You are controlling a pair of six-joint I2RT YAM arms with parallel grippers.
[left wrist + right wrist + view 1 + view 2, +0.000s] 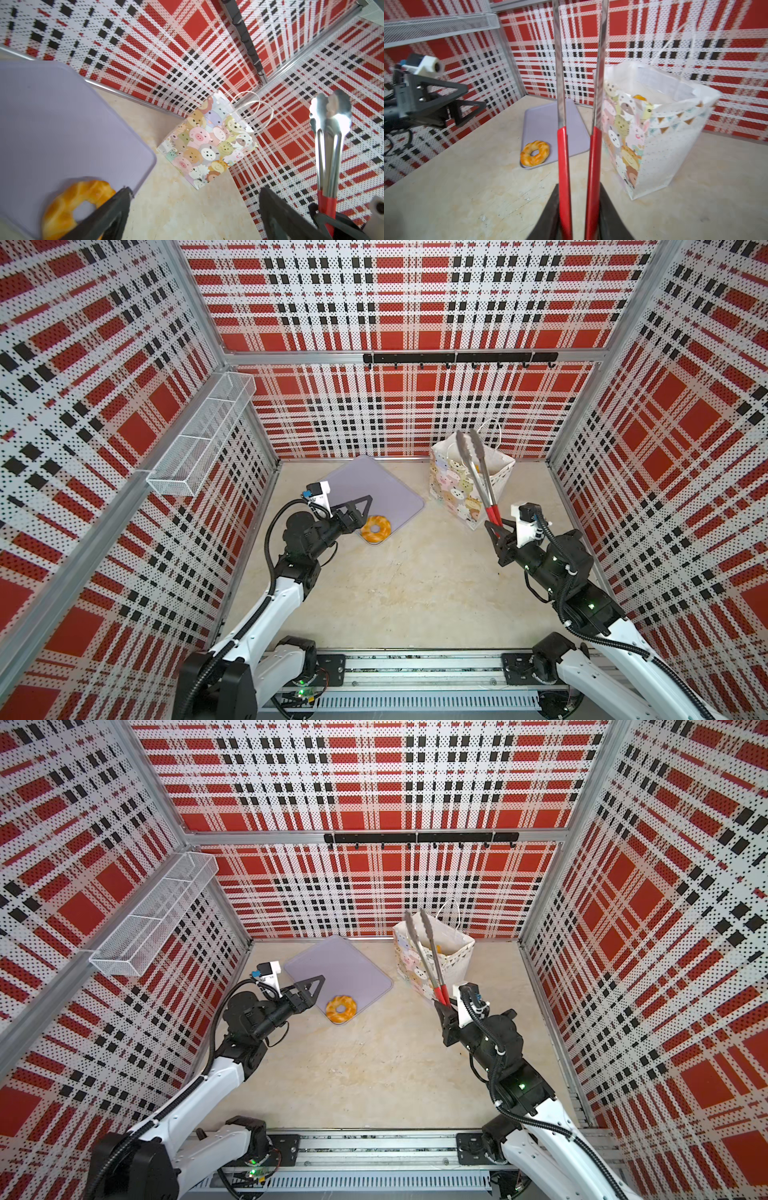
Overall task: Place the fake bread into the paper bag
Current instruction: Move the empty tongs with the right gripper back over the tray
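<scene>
One fake bread, a glossy ring doughnut [375, 529] [341, 1009] [72, 205] [535, 153], lies on the near corner of the lavender tray [374, 485] [546, 116]. My left gripper [363, 510] [316, 990] [195, 190] [476, 97] hovers just left of it, open and holding nothing. The paper bag [453, 489] [411, 969] [207, 143] [654, 133] stands upright at the back right, with yellow bread [638, 97] showing inside. My right gripper [496, 526] [444, 1006] [579, 187] is shut on the red handles of metal tongs [478, 472] [328, 124]. The tongs' tips are up in the air in front of the bag with nothing between them.
A white wire basket [203, 435] hangs on the left wall. A black hook rail [459, 358] runs along the back wall. Plaid walls close in three sides of the beige tabletop [415, 585]. The bag's cord handles [255, 106] stick up at its far side.
</scene>
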